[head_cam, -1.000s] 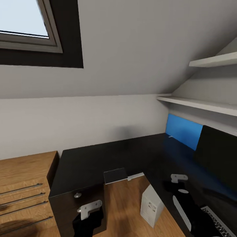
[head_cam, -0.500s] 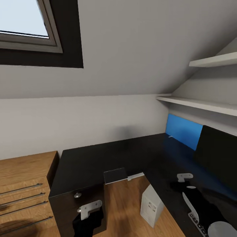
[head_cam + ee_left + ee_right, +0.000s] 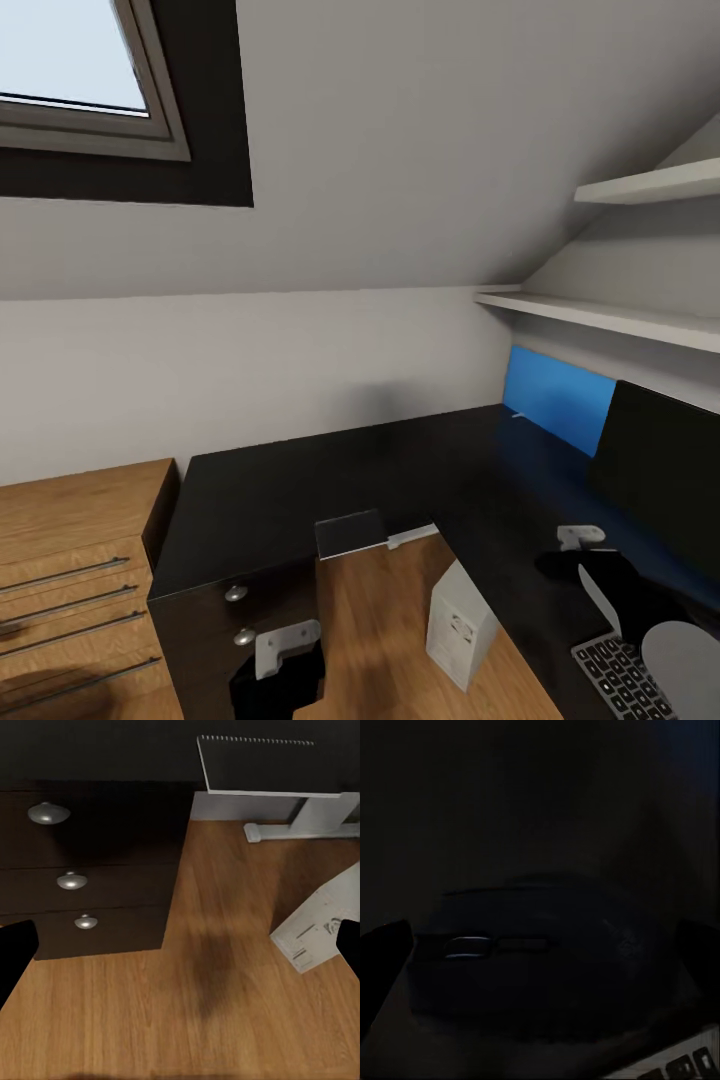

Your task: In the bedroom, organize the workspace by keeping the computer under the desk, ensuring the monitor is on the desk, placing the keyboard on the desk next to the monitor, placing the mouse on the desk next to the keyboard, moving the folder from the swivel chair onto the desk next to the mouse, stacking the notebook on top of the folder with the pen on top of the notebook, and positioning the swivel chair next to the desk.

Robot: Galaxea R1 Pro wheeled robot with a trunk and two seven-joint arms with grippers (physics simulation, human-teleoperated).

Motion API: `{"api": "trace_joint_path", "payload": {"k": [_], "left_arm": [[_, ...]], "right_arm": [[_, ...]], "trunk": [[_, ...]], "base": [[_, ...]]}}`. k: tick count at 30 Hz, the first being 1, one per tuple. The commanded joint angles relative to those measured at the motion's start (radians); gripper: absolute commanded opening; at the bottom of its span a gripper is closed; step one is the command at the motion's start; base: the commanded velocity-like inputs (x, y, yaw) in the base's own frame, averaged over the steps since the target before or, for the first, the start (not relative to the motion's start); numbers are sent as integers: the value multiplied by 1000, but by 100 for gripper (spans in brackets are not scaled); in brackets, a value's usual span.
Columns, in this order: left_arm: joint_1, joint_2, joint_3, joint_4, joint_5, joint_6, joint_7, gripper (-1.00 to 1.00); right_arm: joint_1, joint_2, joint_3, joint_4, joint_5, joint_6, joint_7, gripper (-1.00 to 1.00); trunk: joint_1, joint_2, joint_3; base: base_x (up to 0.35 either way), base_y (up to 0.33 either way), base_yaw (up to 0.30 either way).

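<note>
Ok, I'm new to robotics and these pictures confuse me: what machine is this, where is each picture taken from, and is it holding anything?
It is a simulated wheeled robot with two arms. The big picture comes from a camera on its head, looking down over a glossy black L-shaped desk. On it stand a wide black monitor and a slim dark-keyed keyboard. A light grey computer tower stands on the wooden floor below. The two small pictures come from a camera on each wrist. The left hand hangs open over the floor by the desk's drawers. The right hand is open over a small dark rounded mouse, a finger either side; it is too dark to tell whether they touch. Nothing looks gripped.
</note>
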Motion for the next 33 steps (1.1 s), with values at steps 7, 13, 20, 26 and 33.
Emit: {"api": "trace_joint_path", "payload": {"k": [7,13,20,26,33], "left_arm": [[-2,1,-1,-2,1,9,6,100],[-2,1,2,-2,1,10,6,100],[-2,-3,5,-14,1,9,7,100],[-2,-5,6,-15,1,9,7,100],[-2,-5,5,-15,1,10,7,100]], "right_arm": [[-12,-9,9,1,-5,122,-7,-100],[-14,-8,11,7,52,145,-28,-100],[-14,-4,16,7,75,146,-47,-100],[-15,-3,17,6,141,142,-45,-100],[-14,1,17,18,248,80,-40,-100]], "trunk": [[0,-1,-2],[0,-1,-2],[0,-1,-2],[16,-29,-14],[42,-78,-36]], "base": [[0,0,0],[0,0,0],[0,0,0],[0,0,0],[0,0,0]]}}
